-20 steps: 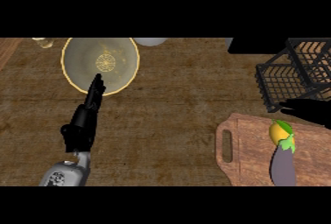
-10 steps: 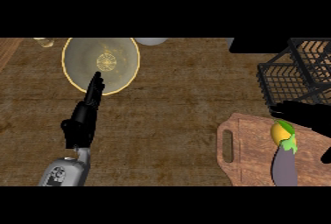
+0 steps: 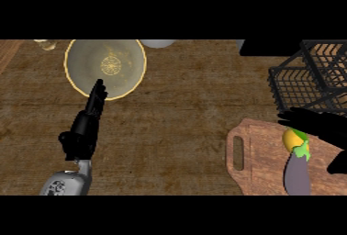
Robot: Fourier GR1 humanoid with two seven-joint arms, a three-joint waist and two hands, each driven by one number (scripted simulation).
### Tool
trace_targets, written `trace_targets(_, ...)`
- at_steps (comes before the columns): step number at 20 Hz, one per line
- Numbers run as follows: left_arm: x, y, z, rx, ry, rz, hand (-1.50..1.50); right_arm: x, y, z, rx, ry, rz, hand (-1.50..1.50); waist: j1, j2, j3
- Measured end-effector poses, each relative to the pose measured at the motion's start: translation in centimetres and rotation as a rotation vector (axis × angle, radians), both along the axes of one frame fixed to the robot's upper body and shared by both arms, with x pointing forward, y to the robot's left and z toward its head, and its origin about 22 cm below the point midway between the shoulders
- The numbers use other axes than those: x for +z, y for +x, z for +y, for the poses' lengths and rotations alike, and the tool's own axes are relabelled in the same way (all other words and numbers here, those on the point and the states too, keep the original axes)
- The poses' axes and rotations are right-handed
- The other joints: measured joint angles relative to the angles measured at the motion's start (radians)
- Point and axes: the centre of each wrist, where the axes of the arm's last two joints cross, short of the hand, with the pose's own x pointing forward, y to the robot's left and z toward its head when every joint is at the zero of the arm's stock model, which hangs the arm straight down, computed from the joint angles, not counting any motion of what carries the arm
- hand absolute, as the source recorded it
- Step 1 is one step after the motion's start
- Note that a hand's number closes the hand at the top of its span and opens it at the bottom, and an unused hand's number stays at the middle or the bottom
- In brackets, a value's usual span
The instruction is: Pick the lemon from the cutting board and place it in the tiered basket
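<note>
The small yellow lemon [image 3: 294, 139] lies on the brown wooden cutting board [image 3: 261, 160] at the near right, touching a purple eggplant [image 3: 297, 172]. The right robot hand [image 3: 318, 126] hovers just over it, fingers spread, not yet closed: the reach step. Next, closing around the lemon, then lifting toward the black wire tiered basket [image 3: 315, 75] just beyond. The left robot hand [image 3: 86, 124] rests with fingers straight, by a yellow-rimmed plate [image 3: 105, 66].

A big round plate [image 3: 108, 62] with a yellow rim and a gold pattern in the middle sat on the wooden counter [image 3: 183, 119] at the far left. Just past it, a pale rounded dish [image 3: 158, 43] poked in at the far edge, plus some small pale thing [image 3: 45, 44] in the far left corner, too cut off to tell. A purple eggplant [image 3: 297, 172] with a green cap lay at the near right.
</note>
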Motion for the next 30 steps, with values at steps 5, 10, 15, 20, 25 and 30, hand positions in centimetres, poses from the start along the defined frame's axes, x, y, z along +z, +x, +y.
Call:
trace_targets(5, 0.0, 0.1, -0.5, -0.005, 0.002, 0.001, 0.0, -0.5, 0.0, 0.0, -0.001, 0.053, -0.075, 1.5, 0.001, 0.0, -0.001)
trace_targets(10, -0.1, -0.1, -1.1, 0.002, -0.002, 0.001, 0.0, -1.4, 0.2, 1.0, 0.03, 0.058, -0.202, 1.5, 0.001, -0.003, -0.006)
trace_targets(15, 0.5, -0.1, -0.7, 0.002, 0.004, 0.001, 0.0, -2.3, 0.2, 1.9, -0.01, 0.054, -0.252, 1.5, 0.001, -0.008, -0.009)
trace_targets(20, 0.4, -0.1, -0.2, 0.025, 0.006, 0.01, 0.0, -3.2, -1.3, 3.3, -0.184, -0.074, -0.245, 1.5, -0.025, -0.021, -0.015)
trace_targets(25, 0.1, -0.3, 0.3, 0.045, 0.012, 0.016, 0.0, -3.1, -2.0, 3.8, -0.526, -0.244, -0.263, 1.5, -0.044, -0.013, -0.006)
trace_targets(30, 0.1, -0.3, 0.3, 0.048, 0.005, 0.024, 0.0, 0.9, -2.2, 7.1, -0.765, -0.292, -0.364, 1.5, -0.05, -0.011, 0.001)
